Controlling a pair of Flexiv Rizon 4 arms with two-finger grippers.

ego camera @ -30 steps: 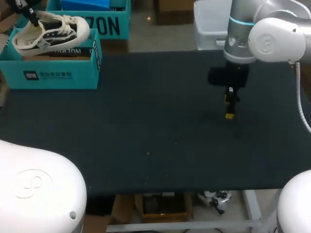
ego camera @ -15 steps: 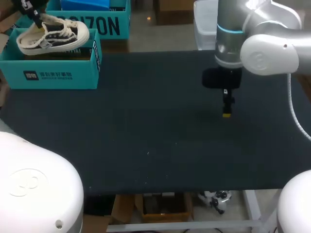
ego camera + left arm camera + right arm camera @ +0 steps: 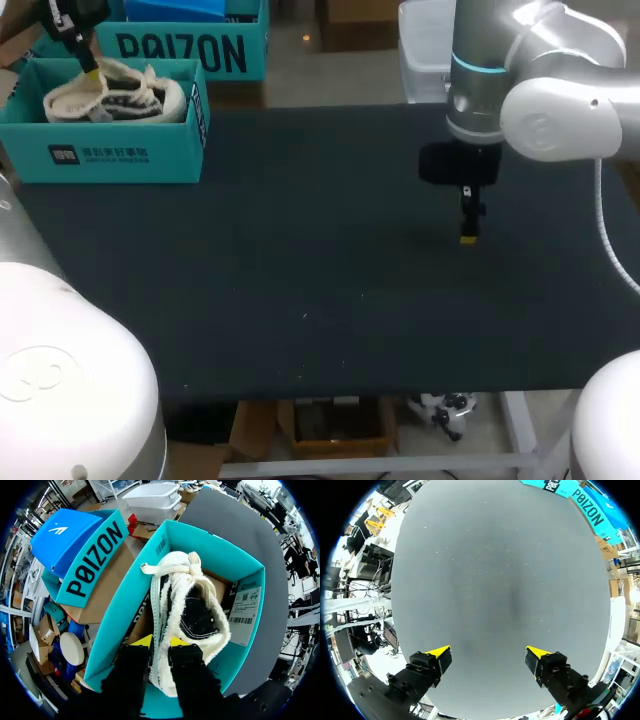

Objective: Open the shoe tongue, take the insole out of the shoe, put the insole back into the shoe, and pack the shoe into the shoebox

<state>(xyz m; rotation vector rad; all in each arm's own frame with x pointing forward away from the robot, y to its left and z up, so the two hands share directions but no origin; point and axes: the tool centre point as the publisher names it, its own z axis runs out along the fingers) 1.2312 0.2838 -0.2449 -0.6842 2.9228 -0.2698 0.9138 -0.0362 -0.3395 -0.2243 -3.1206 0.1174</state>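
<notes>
You have the dark tabletop point(image 3: 300, 280) across the whole head view. At its far-left corner stands the teal shoebox point(image 3: 120, 160), open at top, w/ another teal box behind it. The shoe point(image 3: 187, 605), white w/ black upper, is inside the shoebox, lengthwise along it; whether it rests on the box floor cannot be told. The left gripper point(image 3: 160, 642) is above the shoebox at one end of the shoe. Its fingers stand narrow and pinch the shoe's side edge from both sides. The right gripper point(image 3: 490, 657) hangs over the tabletop right of centre, well apart from the shoebox. Its fingers are spread wide, w/ only tabletop showing betw. them.
</notes>
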